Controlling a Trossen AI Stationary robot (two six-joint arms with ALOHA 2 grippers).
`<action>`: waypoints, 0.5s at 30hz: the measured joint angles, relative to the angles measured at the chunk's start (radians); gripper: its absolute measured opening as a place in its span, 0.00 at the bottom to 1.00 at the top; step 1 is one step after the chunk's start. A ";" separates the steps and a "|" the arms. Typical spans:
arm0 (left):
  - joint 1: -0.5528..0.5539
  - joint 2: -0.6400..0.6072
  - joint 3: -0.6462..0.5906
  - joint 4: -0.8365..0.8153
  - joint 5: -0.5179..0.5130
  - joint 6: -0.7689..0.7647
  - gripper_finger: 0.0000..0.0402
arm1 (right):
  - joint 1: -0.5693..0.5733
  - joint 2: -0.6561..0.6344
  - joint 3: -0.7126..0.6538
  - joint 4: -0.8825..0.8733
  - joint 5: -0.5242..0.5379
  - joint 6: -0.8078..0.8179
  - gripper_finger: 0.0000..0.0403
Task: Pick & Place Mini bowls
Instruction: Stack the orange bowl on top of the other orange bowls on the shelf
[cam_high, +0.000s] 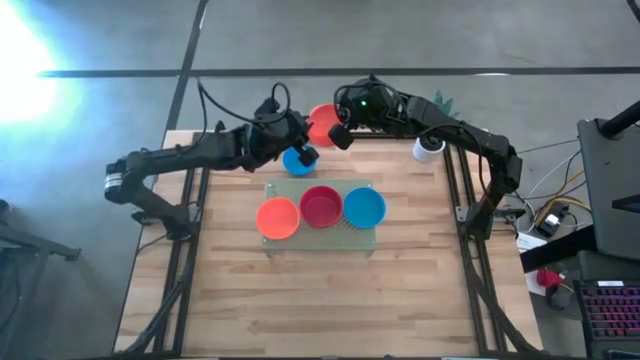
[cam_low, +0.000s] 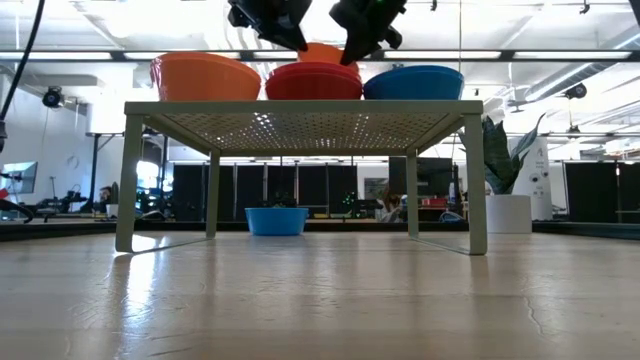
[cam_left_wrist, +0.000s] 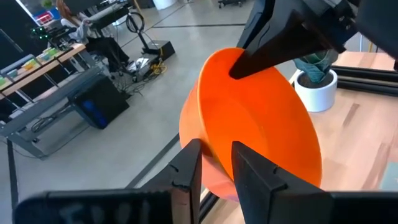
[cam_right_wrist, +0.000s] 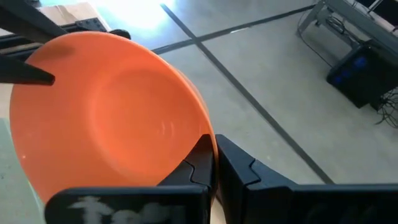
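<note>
STATE: my right gripper (cam_right_wrist: 214, 163) is clamped on the rim of the small round orange plastic bowl (cam_high: 322, 124), aloft at 12 o'clock of the pale green perforated stand (cam_high: 362, 236); my left gripper (cam_left_wrist: 214, 168) straddles the opposite rim, fingers apart | HANDLING: judged light, stiff, slick; pinch the thin rim | COUNT: orange two, blue two, red one.

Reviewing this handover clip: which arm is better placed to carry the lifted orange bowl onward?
Probably the right. Its hand is shut on the orange bowl's rim, while the left hand only straddles the opposite rim with fingers apart, not clamped. Both hover at the table's far edge.
</note>
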 joint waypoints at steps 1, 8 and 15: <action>0.001 0.003 0.000 0.000 0.000 -0.001 0.20 | 0.000 0.000 0.000 -0.001 0.001 -0.004 0.02; 0.013 0.020 0.000 0.000 -0.003 -0.017 0.20 | 0.012 0.000 0.000 -0.001 0.007 -0.010 0.02; 0.015 0.024 0.000 0.008 -0.045 -0.074 0.16 | 0.019 0.000 0.000 0.004 0.004 -0.008 0.02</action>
